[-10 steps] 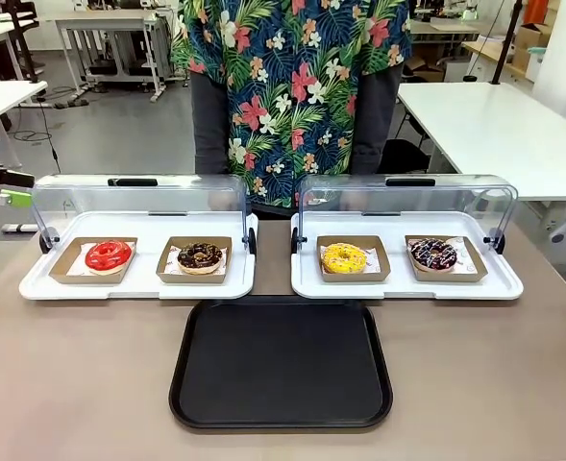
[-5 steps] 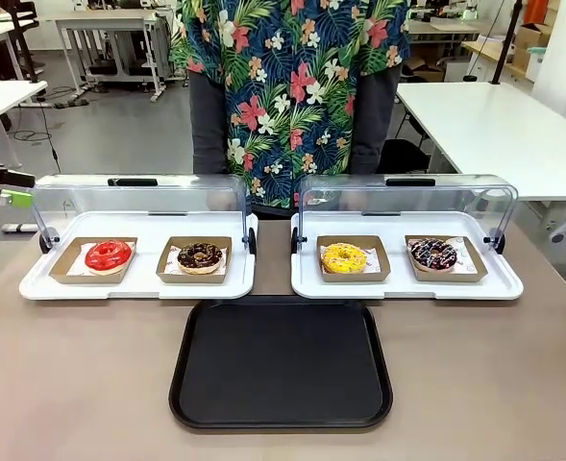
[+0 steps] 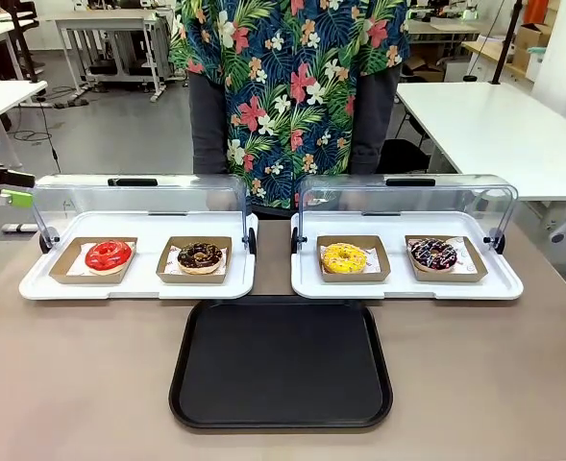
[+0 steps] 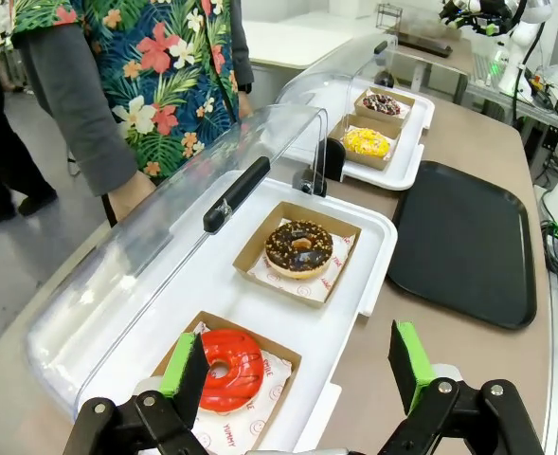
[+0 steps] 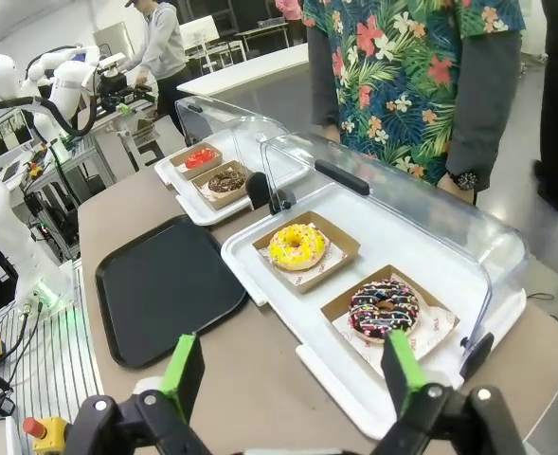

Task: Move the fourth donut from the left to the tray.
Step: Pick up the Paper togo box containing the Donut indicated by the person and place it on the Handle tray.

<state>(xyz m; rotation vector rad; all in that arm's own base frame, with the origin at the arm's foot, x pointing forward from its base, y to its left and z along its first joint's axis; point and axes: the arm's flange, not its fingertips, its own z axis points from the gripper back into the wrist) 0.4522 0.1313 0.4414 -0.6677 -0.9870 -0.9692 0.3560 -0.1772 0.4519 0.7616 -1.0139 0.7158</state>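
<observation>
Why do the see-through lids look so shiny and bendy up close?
Left wrist view: the wide lens curves the left clear lid, and lights leave pale streaks on it. Right wrist view: same bending and glare on the right clear lid behind the fourth donut. Front view: lines stay straight, light soft, all sharp.

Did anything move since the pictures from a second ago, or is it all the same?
Nothing visibly moved, and nothing was picked up or put down. The fourth donut stays in its cardboard holder on the right white display tray. The black tray lies where it was, and the left gripper still waits open at the table's left edge.
</observation>
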